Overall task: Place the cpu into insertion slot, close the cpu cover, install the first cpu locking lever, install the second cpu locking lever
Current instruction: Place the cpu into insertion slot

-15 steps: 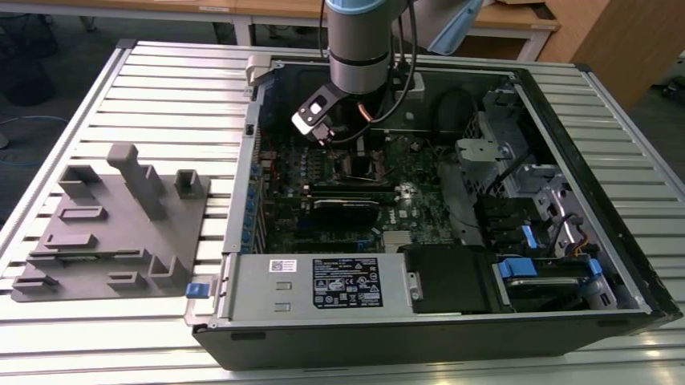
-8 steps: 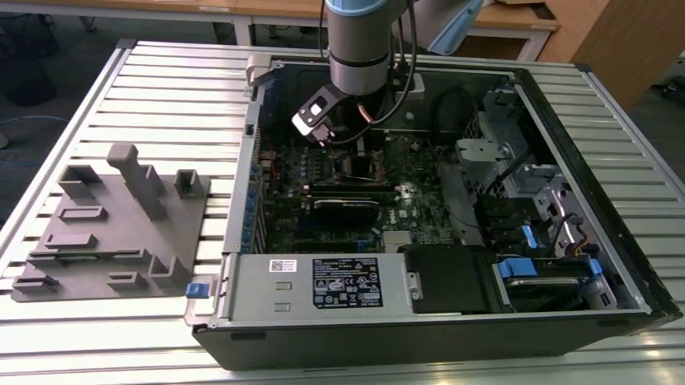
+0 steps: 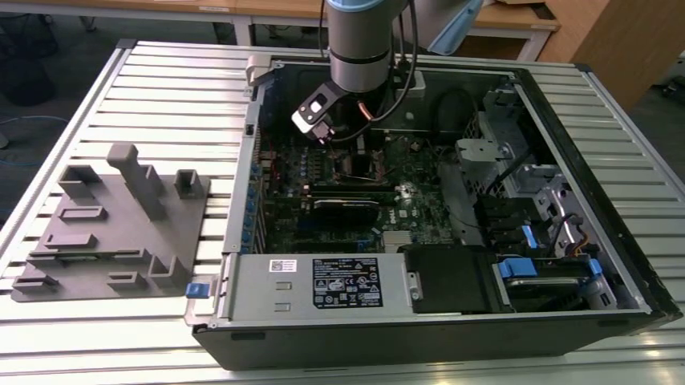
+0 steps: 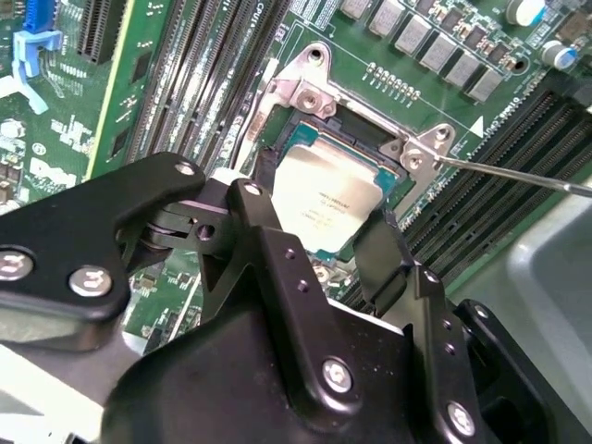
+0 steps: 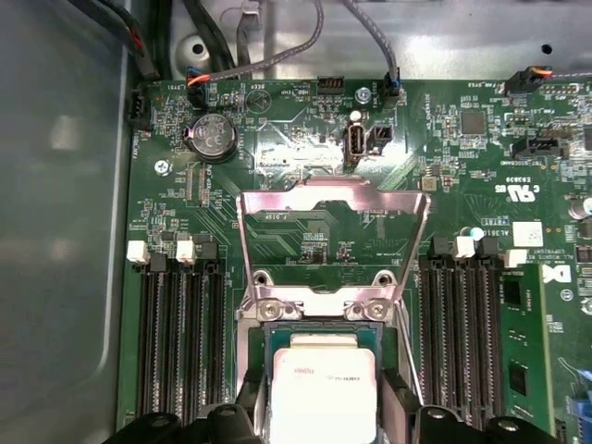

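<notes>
The cpu, a silvery square chip, sits level at the insertion slot on the green motherboard. My gripper straddles it, with one black finger beside each of two opposite edges, part open. I cannot tell whether the chip rests in the slot or hovers just above it. In the first wrist view the cpu lies below the cpu cover, which stands swung open off the slot, hinged at its screwed bracket. A thin locking lever sticks out sideways beside the socket. In the exterior view the arm reaches down into the case.
Long black memory slots flank the socket on both sides. Cables run along the case wall behind the board. The open computer case holds a power supply and drive bays. A grey fixture tray lies at the exterior view's left.
</notes>
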You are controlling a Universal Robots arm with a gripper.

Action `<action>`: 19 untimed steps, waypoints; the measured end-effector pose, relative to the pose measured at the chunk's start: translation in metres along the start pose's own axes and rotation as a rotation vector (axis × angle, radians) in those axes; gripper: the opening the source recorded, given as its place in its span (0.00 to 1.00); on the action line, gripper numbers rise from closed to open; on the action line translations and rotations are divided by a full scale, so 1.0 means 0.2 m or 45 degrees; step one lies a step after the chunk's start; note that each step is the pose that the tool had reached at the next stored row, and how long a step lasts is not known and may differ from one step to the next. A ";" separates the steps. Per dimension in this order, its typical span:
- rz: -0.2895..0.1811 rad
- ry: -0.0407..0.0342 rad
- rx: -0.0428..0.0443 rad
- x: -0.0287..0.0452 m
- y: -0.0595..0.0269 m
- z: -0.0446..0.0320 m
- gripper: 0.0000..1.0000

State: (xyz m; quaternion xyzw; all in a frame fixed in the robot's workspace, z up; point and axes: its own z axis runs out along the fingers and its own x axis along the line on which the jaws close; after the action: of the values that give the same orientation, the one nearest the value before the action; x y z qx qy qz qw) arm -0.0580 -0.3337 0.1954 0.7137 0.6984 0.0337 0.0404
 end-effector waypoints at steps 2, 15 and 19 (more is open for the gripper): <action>0.000 0.0000 0.000 0.000 0.002 -0.018 0.60; 0.000 -0.0001 0.000 -0.001 0.010 -0.097 0.60; 0.000 -0.0001 0.000 -0.001 0.010 -0.099 0.59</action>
State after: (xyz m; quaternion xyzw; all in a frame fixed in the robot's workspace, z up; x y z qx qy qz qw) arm -0.0580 -0.3337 0.2154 0.7137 0.6985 0.0336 0.0404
